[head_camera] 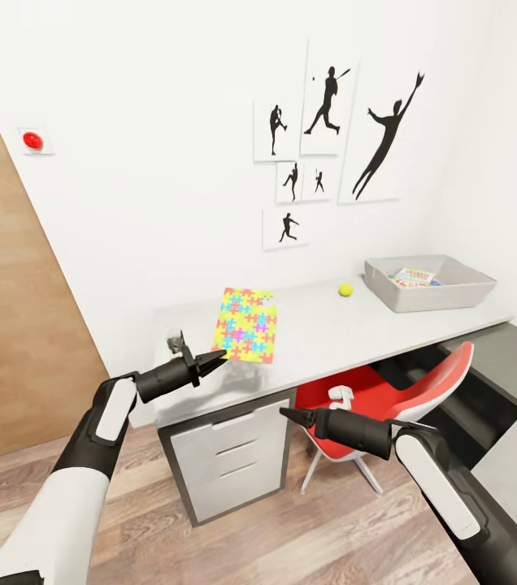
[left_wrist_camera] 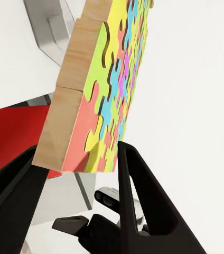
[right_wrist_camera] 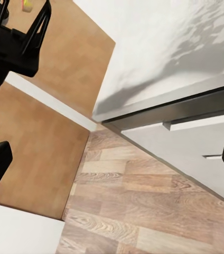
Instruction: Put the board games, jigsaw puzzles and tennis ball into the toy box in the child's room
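My left gripper (head_camera: 212, 360) is shut on the near edge of a jigsaw puzzle (head_camera: 247, 324), a yellow, pink, blue and green mat held tilted just above the table (head_camera: 332, 333). In the left wrist view the puzzle (left_wrist_camera: 104, 95) sits between the black fingers (left_wrist_camera: 138, 196). The tennis ball (head_camera: 345, 289) rests on the table farther right. The toy box (head_camera: 454, 296) stands at the table's right end with a colourful flat item (head_camera: 414, 278) inside. My right gripper (head_camera: 289, 415) hangs open and empty below the table's front edge, with the gripper (right_wrist_camera: 114, 159) over the floor.
A red chair (head_camera: 388, 394) is tucked under the table beside the white drawer unit (head_camera: 230, 455). A lower dark grey cabinet top (head_camera: 510, 357) runs along the right. A red wall button (head_camera: 32, 140) and a wooden panel (head_camera: 6, 325) are at left.
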Controlling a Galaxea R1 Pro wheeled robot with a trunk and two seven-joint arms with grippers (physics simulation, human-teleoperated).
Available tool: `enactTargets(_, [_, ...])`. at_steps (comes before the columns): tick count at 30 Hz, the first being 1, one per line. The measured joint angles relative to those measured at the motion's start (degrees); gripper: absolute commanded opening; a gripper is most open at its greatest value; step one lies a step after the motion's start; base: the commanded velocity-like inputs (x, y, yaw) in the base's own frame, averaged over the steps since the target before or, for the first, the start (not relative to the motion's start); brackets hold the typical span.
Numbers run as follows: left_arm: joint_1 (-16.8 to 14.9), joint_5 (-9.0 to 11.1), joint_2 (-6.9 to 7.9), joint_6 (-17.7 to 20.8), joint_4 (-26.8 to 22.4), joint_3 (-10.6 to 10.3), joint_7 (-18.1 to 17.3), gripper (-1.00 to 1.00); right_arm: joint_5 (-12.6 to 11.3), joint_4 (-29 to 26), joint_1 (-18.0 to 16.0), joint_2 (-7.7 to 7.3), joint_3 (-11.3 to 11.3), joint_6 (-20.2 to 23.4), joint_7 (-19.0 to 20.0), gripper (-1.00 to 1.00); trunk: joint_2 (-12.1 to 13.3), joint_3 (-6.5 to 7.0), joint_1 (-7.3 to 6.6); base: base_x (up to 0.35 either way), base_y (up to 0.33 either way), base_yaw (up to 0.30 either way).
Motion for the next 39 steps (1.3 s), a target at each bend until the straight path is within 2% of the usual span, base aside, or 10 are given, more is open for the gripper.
enactTargets(21, [-0.1,0.1,0.27,0.0,0.3,0.0,-0.1,-1.00,0.0,-0.1,0.0,-0.02,-0.3,-0.2,0.0,1.00,8.4,3.77,-4.61,-0.036,0.007,0.000])
enactTargets(29, [-0.1,0.0,1.63,0.0,0.5,0.3,-0.5,-1.00,0.0,0.2,0.0,0.05,-0.1,-0.2,-0.1,1.00,11.6,5.35,-6.37,-0.089,0.052,-0.076])
enactTargets(39, [-0.2,0.1,1.82,0.0,0.5,0.3,-0.6,-1.00,0.0,0.2,0.0,0.07,-0.1,-0.2,-0.1,1.00,15.7,7.57,-8.57,-0.003,0.002,-0.110])
